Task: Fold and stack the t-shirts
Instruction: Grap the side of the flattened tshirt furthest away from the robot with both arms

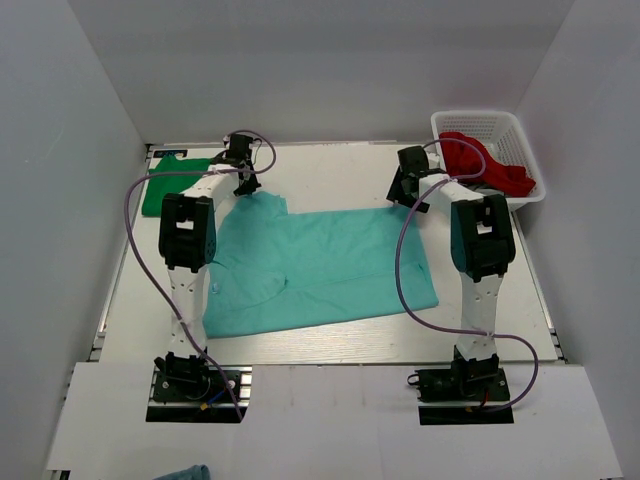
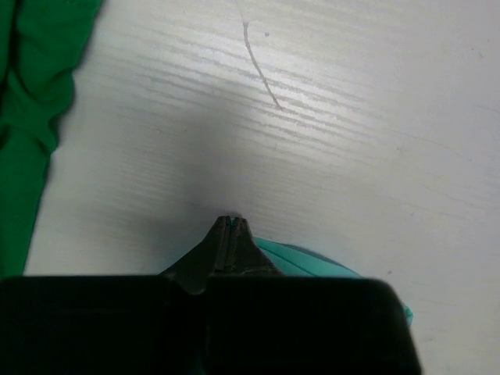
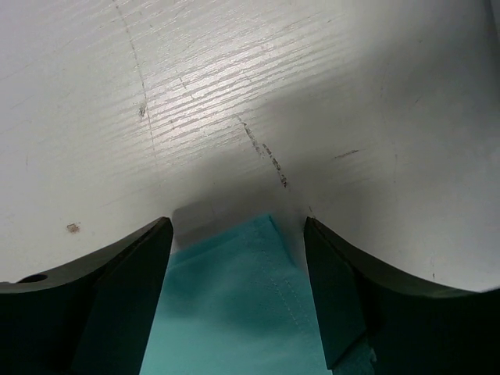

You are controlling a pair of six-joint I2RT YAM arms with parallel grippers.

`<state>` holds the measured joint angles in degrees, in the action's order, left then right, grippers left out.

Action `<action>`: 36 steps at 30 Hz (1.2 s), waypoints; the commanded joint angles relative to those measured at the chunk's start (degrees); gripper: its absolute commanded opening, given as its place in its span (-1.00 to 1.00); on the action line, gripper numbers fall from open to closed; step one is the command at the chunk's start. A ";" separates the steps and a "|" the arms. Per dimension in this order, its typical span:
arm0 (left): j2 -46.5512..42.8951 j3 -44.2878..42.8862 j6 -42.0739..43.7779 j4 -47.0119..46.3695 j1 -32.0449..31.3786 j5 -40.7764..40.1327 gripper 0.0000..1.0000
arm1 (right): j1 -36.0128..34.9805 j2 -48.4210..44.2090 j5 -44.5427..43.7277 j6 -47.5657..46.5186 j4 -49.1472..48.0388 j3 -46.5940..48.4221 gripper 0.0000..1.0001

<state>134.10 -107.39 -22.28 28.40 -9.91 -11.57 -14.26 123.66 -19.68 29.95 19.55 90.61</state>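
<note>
Two tools: left tool (image 2: 228,221) clenched on a teal t-shirt (image 1: 330,265) corner (far edge); right tool (image 3: 238,225) released, straddling another

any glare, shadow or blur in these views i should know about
Top external: even soft light, sharp, little shadow on the table. Left wrist: sheen streaks the wood grain, shadow pools ahead of the left gripper, its body a black mass. Right wrist: glare upper centre, shadow around the teal t-shirt corner between the dark, slightly soft fingers of the right gripper.

The white table (image 1: 330,172) holds a teal t-shirt (image 1: 320,265) spread across its middle. A green t-shirt (image 1: 165,185) lies far left, a basket (image 1: 497,124) far right.
</note>
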 commanded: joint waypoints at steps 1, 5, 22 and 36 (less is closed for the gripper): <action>-5.25 2.01 0.13 0.08 -0.63 0.50 -1.00 | 0.20 1.33 0.08 1.86 -1.36 -0.95 0.46; -6.31 3.33 0.66 -0.45 -0.63 1.03 -1.00 | 0.29 0.01 1.05 0.90 -2.41 -2.71 0.12; -20.63 15.45 -0.48 -5.02 -1.16 2.87 -1.00 | -0.94 -12.72 -0.01 -4.73 -10.58 -12.55 -1.00; -52.08 50.77 -11.98 -8.01 -1.16 5.86 -1.00 | -1.82 -28.20 -0.53 -3.67 -13.57 -26.79 -1.00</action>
<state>90.08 -61.12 -30.22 21.43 -10.87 -6.72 -15.88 98.91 -19.35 26.30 8.69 65.23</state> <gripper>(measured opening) 0.009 0.011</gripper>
